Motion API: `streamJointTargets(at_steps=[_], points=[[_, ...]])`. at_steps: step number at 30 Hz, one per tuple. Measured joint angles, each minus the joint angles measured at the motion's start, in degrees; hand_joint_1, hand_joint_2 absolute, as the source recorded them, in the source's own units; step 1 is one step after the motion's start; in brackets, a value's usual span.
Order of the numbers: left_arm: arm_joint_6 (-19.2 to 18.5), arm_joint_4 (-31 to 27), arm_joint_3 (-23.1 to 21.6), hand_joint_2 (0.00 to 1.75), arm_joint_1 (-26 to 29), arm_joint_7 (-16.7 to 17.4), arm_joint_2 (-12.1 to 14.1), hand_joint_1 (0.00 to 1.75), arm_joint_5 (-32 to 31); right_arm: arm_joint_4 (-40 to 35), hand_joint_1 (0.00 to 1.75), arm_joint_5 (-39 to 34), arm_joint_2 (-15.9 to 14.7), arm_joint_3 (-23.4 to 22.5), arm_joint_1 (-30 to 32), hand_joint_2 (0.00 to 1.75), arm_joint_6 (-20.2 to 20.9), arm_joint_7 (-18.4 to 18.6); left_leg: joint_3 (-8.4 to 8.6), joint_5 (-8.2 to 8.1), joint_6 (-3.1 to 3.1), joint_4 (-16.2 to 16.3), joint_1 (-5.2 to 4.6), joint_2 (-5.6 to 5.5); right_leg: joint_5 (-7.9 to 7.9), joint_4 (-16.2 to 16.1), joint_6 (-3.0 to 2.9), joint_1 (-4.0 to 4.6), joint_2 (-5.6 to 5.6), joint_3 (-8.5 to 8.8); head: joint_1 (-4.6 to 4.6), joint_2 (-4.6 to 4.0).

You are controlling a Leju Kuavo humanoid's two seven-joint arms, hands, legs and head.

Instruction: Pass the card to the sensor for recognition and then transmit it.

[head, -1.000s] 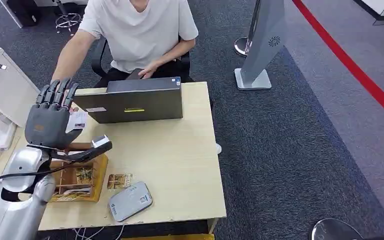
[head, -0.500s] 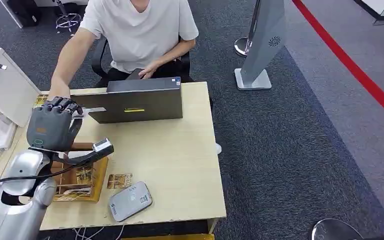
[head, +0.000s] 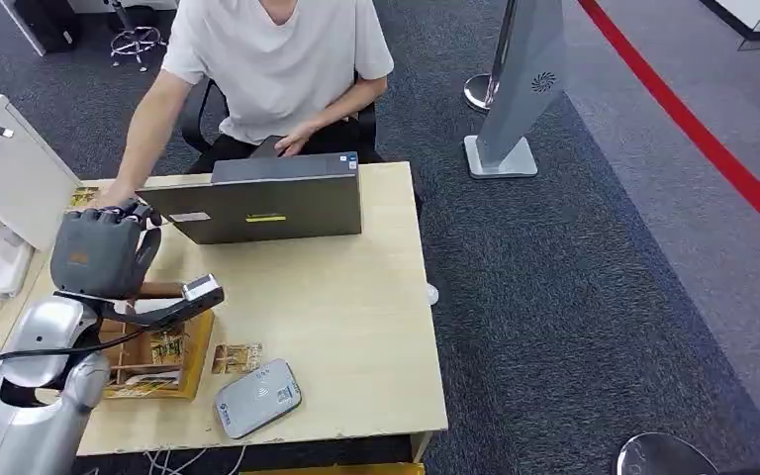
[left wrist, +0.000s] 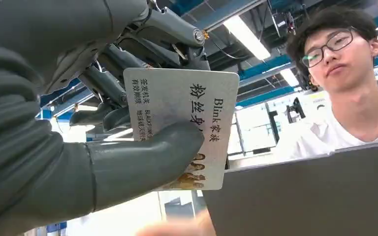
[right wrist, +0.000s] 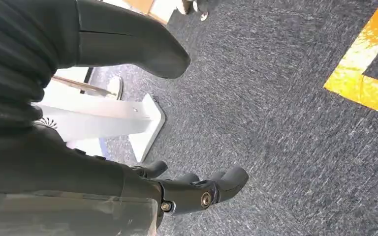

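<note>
White card [left wrist: 187, 123]: 1, pinched by left hand [head: 99, 252].

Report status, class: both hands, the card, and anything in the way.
Left hand grips the card beside the laptop. Right hand hangs open over carpet. Person's hand close by.

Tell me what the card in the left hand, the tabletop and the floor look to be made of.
Card: probably glossy plastic; it stays flat and stiff in the left hand, with rounded corners and printed text.
Tabletop: pale wood-look board, likely laminate; smooth, matte, faint grain.
Floor: dark grey carpet; the right wrist view shows a fibrous, speckled weave.
</note>
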Motion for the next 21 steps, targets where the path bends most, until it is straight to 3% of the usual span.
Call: streamJointTargets(at_steps=[4,10,21], points=[[-2.9,0.0,-0.4,1.75,0.0,0.3,0.0,1.75,0.3,0.0,0.0,0.0,0.0,-0.1,0.0,1.75,0.0,-0.1,0.0,0.0,0.0,0.0,0.0,0.0,0.0,0.0,0.0,0.0,0.0,0.0,0.0,0.0],[-10.3,-1.9,-3.9,1.75,1.1,1.3,-0.6,1.75,-1.2,0.0,0.0,-1.0,0.0,-1.0,0.0,1.75,-0.1,0.1,-0.01,-0.03,0.03,0.0,-0.01,0.0,0.0,0.0,0.0,-0.01,0.0,0.0,-0.02,0.0],[-10.8,-3.7,-6.8,1.75,2.6,1.9,-1.1,1.75,-1.5,0.0,0.0,-1.0,0.0,-1.4,0.0,1.75,-0.1,0.1,-0.03,-0.05,0.06,0.0,-0.01,0.02,-0.01,0.0,0.01,-0.01,0.01,0.0,0.02,0.02]])
